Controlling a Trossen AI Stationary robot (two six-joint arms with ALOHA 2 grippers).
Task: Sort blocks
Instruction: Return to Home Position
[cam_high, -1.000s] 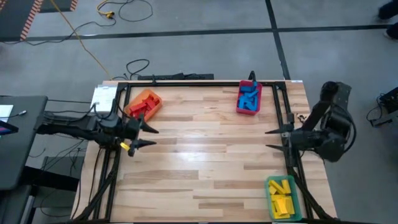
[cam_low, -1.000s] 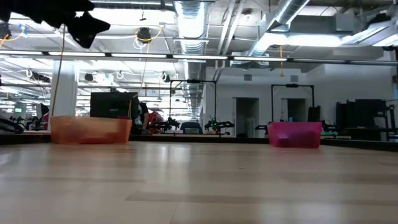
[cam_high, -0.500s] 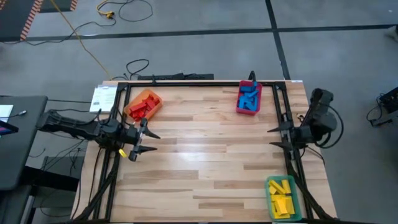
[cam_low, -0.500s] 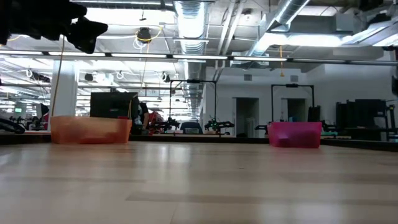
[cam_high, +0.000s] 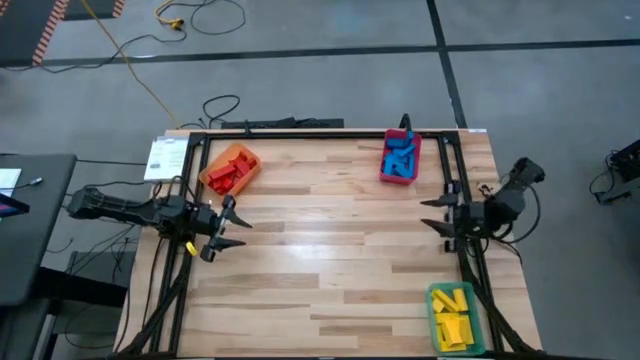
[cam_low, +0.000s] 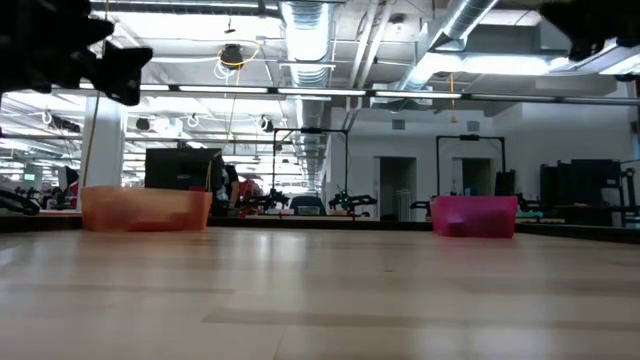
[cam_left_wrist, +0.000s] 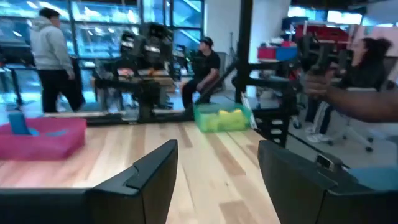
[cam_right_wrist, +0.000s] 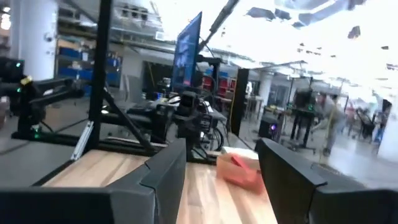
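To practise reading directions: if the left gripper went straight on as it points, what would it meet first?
From the left gripper, bare table, then probably the green bin; depth is unclear.

Even overhead light is falling on the pale wooden table (cam_high: 330, 250) in the high view, throwing only faint shadows. In the low view the long white ceiling light strips (cam_low: 305, 35) are glaring, and the tabletop is carrying their sheen. The left gripper (cam_left_wrist: 217, 148) and right gripper (cam_right_wrist: 221, 146) are showing dark against bright rooms; the ceiling (cam_right_wrist: 292, 25) beyond the right one is burning out white.
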